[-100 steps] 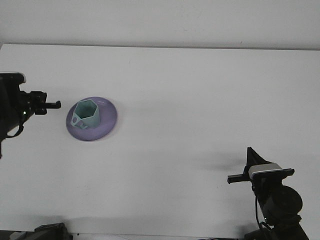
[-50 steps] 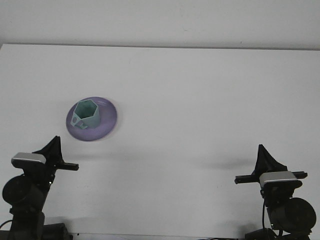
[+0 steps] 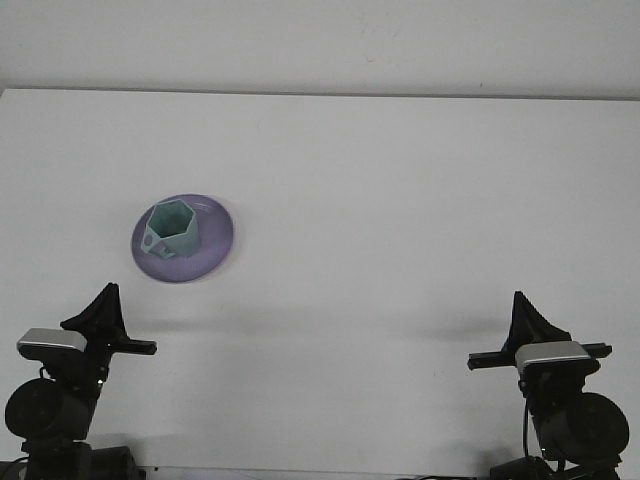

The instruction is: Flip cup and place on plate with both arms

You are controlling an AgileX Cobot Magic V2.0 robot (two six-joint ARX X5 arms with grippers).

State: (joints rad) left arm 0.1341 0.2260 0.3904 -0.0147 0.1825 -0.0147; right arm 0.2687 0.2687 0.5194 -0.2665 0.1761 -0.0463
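White table [image 3: 400,200] carries little. Cup [image 3: 170,228] stands mouth-up on the plate [image 3: 215,245], at one o'clock from the left gripper [image 3: 98,310]. Right gripper [image 3: 527,318] sits well apart. Both grips: empty.

The black left arm's gripper [image 3: 100,308] and the black right arm's gripper [image 3: 525,318] both sit raised at the near table edge, pointing upward, each with a grey wrist camera block behind it.
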